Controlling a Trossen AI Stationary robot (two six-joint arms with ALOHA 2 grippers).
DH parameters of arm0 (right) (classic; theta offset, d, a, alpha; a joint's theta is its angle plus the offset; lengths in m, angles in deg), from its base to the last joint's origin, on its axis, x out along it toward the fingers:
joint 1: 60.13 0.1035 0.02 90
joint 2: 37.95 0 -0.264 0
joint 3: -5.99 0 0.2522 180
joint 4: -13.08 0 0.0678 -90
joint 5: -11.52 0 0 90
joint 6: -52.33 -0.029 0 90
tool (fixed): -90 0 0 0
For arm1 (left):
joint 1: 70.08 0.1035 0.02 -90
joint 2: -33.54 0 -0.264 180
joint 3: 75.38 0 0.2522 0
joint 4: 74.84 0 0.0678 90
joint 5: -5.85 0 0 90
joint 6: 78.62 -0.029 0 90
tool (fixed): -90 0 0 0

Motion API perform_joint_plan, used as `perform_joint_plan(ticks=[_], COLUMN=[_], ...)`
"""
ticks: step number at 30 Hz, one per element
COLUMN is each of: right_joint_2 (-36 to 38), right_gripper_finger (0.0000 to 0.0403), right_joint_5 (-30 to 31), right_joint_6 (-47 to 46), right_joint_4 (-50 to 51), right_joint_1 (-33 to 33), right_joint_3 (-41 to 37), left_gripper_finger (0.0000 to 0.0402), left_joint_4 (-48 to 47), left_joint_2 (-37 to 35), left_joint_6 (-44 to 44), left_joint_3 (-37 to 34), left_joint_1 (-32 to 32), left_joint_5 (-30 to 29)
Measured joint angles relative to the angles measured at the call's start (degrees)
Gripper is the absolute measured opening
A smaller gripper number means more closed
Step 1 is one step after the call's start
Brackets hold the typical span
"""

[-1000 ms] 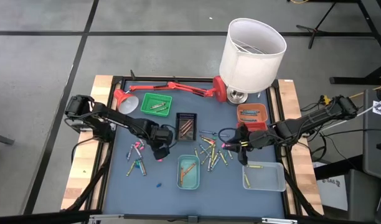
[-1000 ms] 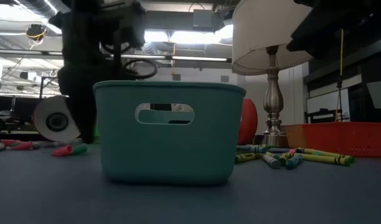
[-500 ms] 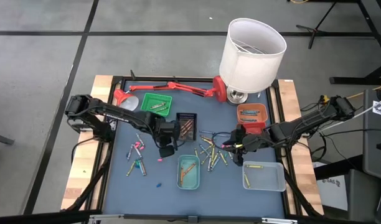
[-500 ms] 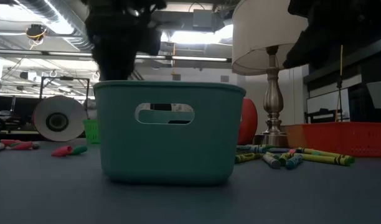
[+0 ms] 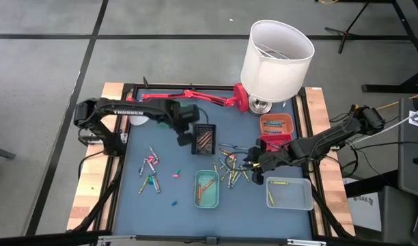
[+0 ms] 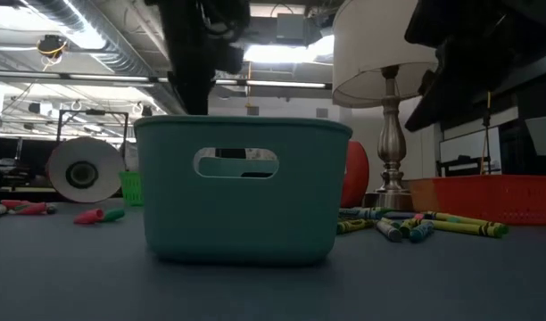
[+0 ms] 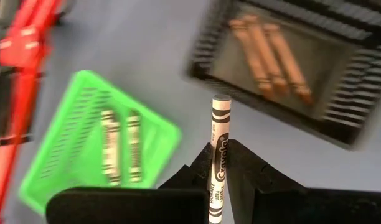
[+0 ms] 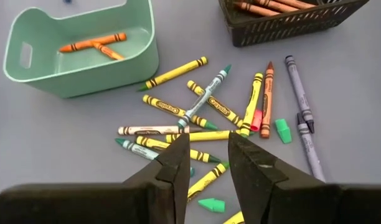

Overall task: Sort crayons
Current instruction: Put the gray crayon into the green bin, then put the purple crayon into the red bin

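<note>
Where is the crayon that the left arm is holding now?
The white crayon is pinched upright in the left tool, above the table between the green tray and the dark basket.

Dark jointed arms, white lettering, black cables

Ground around the teal tray (image 5: 207,188), my landmark. Directly behind it sits the dark slotted basket (image 5: 204,137), with my left gripper (image 5: 184,137) hanging just beside that basket's left wall, clamped on a white crayon (image 7: 217,157); passage there is narrow. Farther back-left, the green basket (image 5: 169,113) and the red desk lamp (image 5: 195,98) bar the rear edge. The white-shaded lamp (image 5: 275,58) overhangs the back-right corner. Right of the teal tray, a crayon scatter (image 8: 206,112) crowds the mat, my right gripper (image 8: 207,163) hovering over it, fingers apart. Clear tray (image 5: 289,193) blocks further right. Left of the teal tray, bare mat with only loose crayons (image 5: 150,173).
</note>
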Motion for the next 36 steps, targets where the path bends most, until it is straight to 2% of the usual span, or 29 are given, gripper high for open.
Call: perform_joint_plan(ticks=[8, 15, 22, 29, 36], right_joint_2=[-0.2, -0.2, -0.2, -1.6, -6.6], right_gripper_finger=[0.0108, 0.0108, 0.0108, 0.0108, 0.0108], right_joint_5=[0.8, 0.8, -0.2, -0.2, -0.2], right_joint_6=[0.1, 0.3, 5.1, 10.5, 14.5], right_joint_4=[0.0, 0.0, 0.0, 0.0, -0.3], right_joint_1=[-0.5, -4.8, -10.5, -14.3, -16.6], right_joint_3=[0.0, 0.0, 0.0, 0.0, 0.0], left_gripper_finger=[0.0017, 0.0017, 0.0022, 0.0069, 0.0104], left_joint_4=[0.0, 0.0, 0.1, 0.6, 2.4], left_joint_2=[0.0, 0.0, 0.0, 0.0, 0.0], left_joint_6=[-0.5, -0.5, -0.5, -1.8, -1.8], left_joint_3=[0.0, 0.0, 0.0, 0.0, -0.1], left_joint_1=[11.0, 16.3, 18.4, 18.7, 18.6], left_joint_5=[-4.1, -4.9, -4.9, -4.8, -4.8])
